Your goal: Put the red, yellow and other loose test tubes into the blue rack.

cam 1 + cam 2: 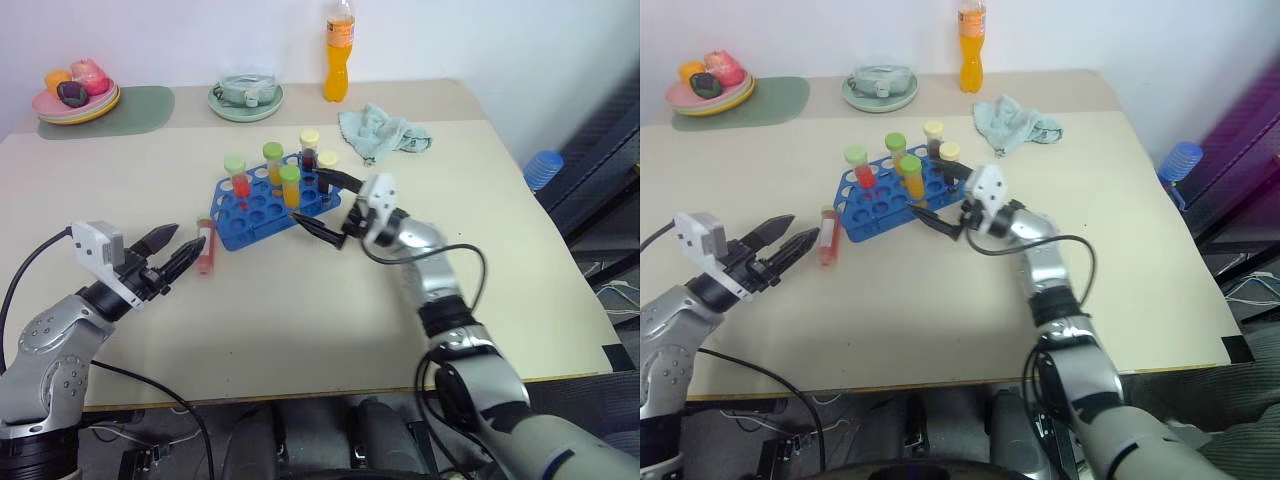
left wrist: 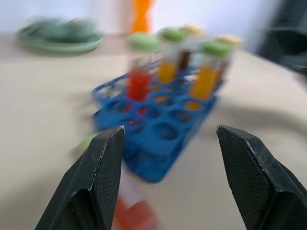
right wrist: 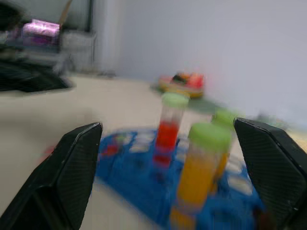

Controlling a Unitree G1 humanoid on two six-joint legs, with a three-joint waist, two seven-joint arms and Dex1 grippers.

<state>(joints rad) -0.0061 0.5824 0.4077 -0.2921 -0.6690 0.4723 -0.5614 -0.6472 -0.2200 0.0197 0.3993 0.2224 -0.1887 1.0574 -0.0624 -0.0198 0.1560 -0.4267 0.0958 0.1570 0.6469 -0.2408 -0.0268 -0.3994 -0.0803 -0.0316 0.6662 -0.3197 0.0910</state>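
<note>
The blue rack (image 1: 268, 200) stands mid-worktop (image 1: 300, 300) with five capped tubes upright in its holes: red, yellow-orange and dark ones. One loose red tube (image 1: 205, 246) lies flat on the worktop just left of the rack's near-left corner. The left claw (image 1: 172, 249) hovers just to its left, jaws spread and empty. The right claw (image 1: 322, 204) sits at the rack's right end, jaws wide, holding nothing. The lying tube looks light, stiff and smooth, so it would likely roll or slip. A grip across its middle, below the cap, seems safest, then tipping it upright over a free hole.
</note>
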